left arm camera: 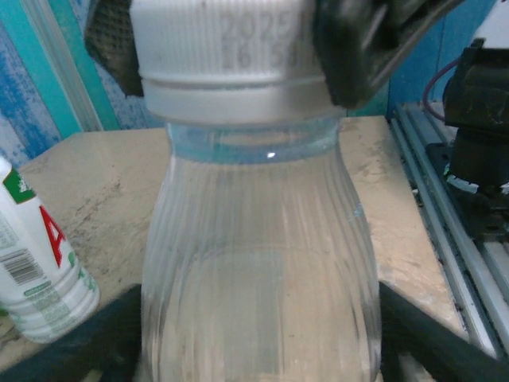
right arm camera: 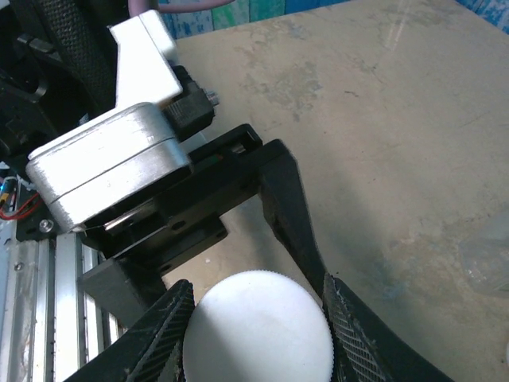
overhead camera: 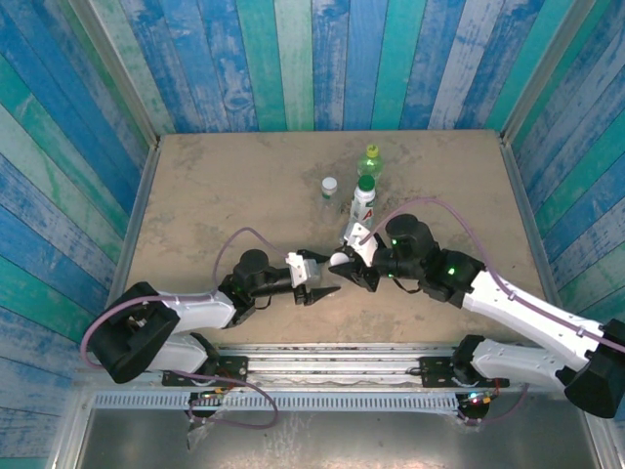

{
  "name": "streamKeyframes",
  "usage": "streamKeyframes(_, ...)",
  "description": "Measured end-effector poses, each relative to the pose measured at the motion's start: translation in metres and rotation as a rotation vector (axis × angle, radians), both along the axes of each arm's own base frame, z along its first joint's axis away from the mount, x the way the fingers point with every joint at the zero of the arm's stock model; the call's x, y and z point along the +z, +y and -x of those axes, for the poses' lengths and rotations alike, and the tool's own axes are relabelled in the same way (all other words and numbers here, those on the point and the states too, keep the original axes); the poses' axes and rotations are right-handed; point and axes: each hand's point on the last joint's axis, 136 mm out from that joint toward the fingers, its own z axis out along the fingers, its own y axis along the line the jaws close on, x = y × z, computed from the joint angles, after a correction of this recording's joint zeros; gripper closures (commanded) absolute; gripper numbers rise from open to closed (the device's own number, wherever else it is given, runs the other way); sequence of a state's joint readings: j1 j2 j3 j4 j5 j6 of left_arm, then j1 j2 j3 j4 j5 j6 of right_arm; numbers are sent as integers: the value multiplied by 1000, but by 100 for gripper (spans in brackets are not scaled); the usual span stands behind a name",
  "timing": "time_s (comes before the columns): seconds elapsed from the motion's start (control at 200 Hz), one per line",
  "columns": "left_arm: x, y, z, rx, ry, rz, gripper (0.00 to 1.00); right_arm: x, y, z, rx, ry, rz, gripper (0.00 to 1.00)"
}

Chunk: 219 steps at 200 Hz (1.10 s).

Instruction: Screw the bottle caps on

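A clear ribbed bottle (left arm camera: pixel 254 263) stands upright between the black fingers of my left gripper (left arm camera: pixel 258 338), which is opening around its body. Its white cap (left arm camera: pixel 231 56) sits on the neck, and my right gripper (right arm camera: pixel 254 326) is shut on that white cap (right arm camera: pixel 256 330) from above. In the top view both grippers meet at the table's near middle: left gripper (overhead camera: pixel 322 277), right gripper (overhead camera: pixel 349 266), white cap (overhead camera: pixel 339 260). Behind them stand a white-labelled bottle (overhead camera: pixel 363 200) with a dark green cap, a green bottle (overhead camera: pixel 370 164) with a yellow-green cap, and a small clear bottle (overhead camera: pixel 329 188) with a white cap.
The white-labelled bottle (left arm camera: pixel 36 274) stands close on the left in the left wrist view. Blue striped walls ring the tan table (overhead camera: pixel 215 195). A metal rail (overhead camera: pixel 332 354) runs along the near edge. The table's left half and far right are open.
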State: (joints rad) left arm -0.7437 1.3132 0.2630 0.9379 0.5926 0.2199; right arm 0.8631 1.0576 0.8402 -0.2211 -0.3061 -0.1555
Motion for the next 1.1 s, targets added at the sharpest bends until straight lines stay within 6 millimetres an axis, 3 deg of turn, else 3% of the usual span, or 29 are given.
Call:
streamKeyframes(0.08, 2, 4, -5, 45, 15, 7, 0, 3, 1, -7, -23, -10, 6, 66)
streamKeyframes(0.125, 3, 8, -7, 76, 19, 15, 6, 4, 2, -15, -46, -16, 11, 66)
streamKeyframes(0.275, 3, 33, -11, 192, 35, 46, 6, 8, 10, -45, -112, -20, 16, 67)
streamKeyframes(0.456, -11, 69, -16, 335, 112, 90, 6, 6, 23, -84, -166, -14, 35, 66)
streamKeyframes(0.636, 1, 79, -17, 379, 129, 154, 6, -7, 31, -111, -190, 14, 59, 65)
streamKeyframes(0.776, 5, 81, -19, 395, 134, 173, 6, -20, 31, -118, -193, 38, 74, 62)
streamKeyframes(0.891, -2, 80, -20, 395, 156, 157, 6, -27, 30, -122, -198, 53, 85, 56)
streamKeyframes(1.096, -9, 79, -20, 394, 181, 141, 6, -26, 29, -124, -196, 46, 81, 28)
